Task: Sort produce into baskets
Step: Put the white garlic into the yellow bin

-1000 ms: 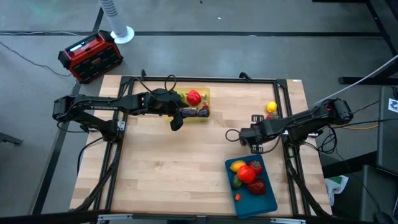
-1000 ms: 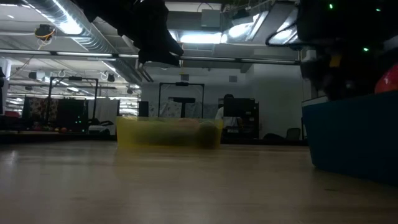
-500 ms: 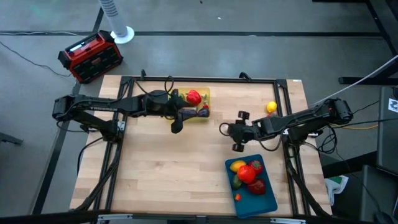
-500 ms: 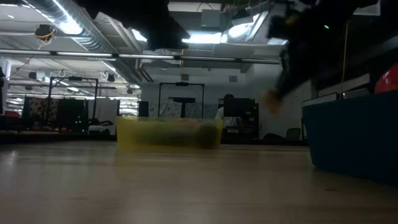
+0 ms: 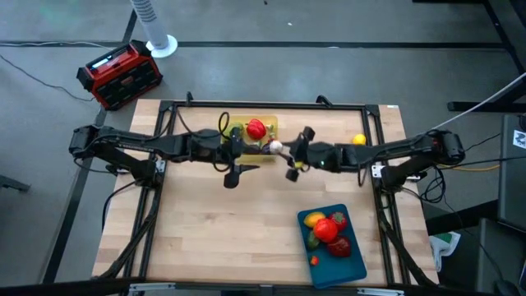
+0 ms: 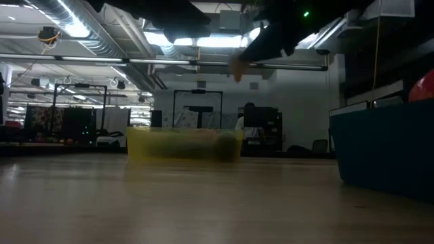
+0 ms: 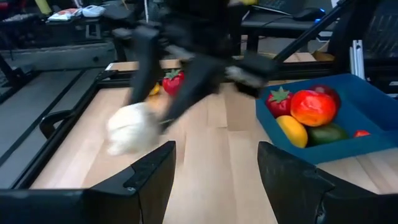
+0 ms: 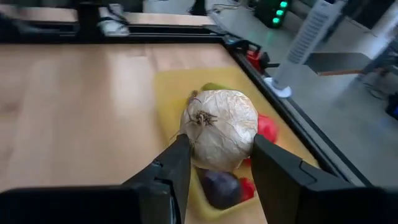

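right gripper (image 8: 214, 168) clamped on 1 garlic (image 8: 219, 129) | 1 yellow tray (image 5: 265, 154) beneath | left gripper (image 7: 214, 180) apart | 1 teal tray (image 5: 355, 263) well apart

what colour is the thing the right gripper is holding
Off-white, papery: a garlic bulb, clearest in the right wrist view.

Garlic (image 5: 276, 147) above yellow tray, w/ lemon (image 5: 359, 140) right.
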Controlling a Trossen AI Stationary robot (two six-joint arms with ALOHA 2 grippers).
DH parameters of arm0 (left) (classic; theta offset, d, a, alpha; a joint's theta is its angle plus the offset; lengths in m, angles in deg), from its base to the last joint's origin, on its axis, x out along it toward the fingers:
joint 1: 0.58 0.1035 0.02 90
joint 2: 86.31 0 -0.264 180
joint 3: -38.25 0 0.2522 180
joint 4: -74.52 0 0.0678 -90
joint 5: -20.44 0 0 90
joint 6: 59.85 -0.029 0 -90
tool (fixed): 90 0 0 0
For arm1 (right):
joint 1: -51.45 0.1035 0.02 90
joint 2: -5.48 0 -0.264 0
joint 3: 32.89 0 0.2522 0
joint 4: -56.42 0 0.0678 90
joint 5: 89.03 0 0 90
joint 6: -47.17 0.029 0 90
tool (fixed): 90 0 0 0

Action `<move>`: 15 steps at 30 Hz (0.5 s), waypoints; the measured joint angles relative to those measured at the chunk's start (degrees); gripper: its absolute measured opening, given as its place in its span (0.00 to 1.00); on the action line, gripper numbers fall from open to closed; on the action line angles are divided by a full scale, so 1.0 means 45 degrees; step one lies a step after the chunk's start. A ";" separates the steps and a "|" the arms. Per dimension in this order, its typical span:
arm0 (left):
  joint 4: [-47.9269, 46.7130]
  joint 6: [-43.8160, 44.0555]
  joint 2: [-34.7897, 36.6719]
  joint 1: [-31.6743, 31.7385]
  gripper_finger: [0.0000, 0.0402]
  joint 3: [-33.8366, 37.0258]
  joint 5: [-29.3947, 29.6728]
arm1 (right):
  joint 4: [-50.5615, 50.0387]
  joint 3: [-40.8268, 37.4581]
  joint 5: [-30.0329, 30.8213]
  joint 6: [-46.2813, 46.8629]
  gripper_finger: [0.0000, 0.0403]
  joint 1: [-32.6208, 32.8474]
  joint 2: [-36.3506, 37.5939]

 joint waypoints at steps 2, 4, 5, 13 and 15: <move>0.0005 0.0009 0.0000 -0.0040 0.56 0.0000 -0.0005 | 0.0582 0.0000 -0.0331 -0.0002 0.36 -0.0517 -0.0322; 0.0111 0.0182 0.0000 -0.0040 0.56 0.0000 -0.0002 | 0.1130 0.0000 -0.0723 0.0004 0.36 -0.0997 -0.0750; 0.0306 0.0257 0.0000 -0.0040 0.56 0.0000 0.0000 | 0.1472 0.0000 -0.0912 0.0000 0.36 -0.1223 -0.0997; 0.1404 -0.0151 0.0326 0.0089 0.56 0.0000 -0.0005 | 0.3798 -0.0005 -0.1418 -0.0003 0.36 -0.2494 -0.2718; 0.1127 -0.0119 0.0755 0.0196 0.56 0.0000 0.0005 | 0.3838 -0.0005 -0.1418 0.0001 0.36 -0.2680 -0.2925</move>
